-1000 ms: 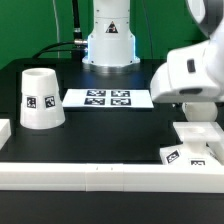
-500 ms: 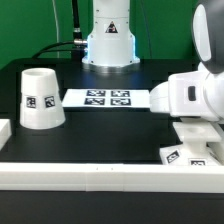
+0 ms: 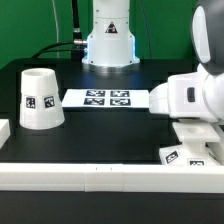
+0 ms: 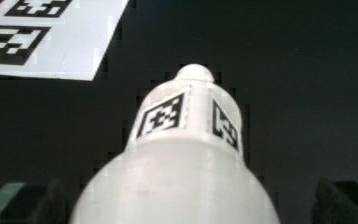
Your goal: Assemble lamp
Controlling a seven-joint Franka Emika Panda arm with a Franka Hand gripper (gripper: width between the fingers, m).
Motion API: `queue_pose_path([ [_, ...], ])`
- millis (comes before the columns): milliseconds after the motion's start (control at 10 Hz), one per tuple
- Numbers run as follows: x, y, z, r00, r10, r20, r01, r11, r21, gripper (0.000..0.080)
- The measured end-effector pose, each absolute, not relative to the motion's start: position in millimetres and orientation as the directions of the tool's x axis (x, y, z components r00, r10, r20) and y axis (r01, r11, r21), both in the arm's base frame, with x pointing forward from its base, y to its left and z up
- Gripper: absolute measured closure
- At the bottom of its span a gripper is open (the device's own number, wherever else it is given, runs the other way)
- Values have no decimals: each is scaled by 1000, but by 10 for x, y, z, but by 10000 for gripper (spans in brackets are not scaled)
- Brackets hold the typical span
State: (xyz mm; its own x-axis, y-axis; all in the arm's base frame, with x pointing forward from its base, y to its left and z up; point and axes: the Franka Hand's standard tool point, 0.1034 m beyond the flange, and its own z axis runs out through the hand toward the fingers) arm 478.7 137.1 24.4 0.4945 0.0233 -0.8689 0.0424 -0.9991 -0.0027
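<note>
The white bulb (image 4: 185, 140) lies on the black table, its narrow tip toward the back of the table, with square tags on its sides. My gripper (image 4: 179, 200) is low over its wide end, jaws open, one dark finger (image 4: 19, 203) on each side with a small gap to the bulb. In the exterior view my hand (image 3: 190, 98) is down at the right and hides the bulb. The cone shade (image 3: 40, 98) stands at the left. A flat tagged white part, seemingly the base (image 3: 188, 152), lies just in front of my hand.
The marker board (image 3: 105, 98) lies at the table's middle back. A long white rail (image 3: 100, 176) runs along the front edge, and a short white block (image 3: 4, 132) sits at the left edge. The robot's base column (image 3: 108, 40) stands behind.
My hand came down toward the table at the right during the first half second. Since then nothing has visibly moved.
</note>
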Motion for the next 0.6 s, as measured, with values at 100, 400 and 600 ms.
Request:
queue_pose_path([
  [100,4787,1371,244,494,23,-869,42,-999,-3,101],
  [400,4787,1371,244,494,23,-869,42,-999,-3,230],
  [600,4776,1377,264,489,25,-872,45,-999,-3,230],
])
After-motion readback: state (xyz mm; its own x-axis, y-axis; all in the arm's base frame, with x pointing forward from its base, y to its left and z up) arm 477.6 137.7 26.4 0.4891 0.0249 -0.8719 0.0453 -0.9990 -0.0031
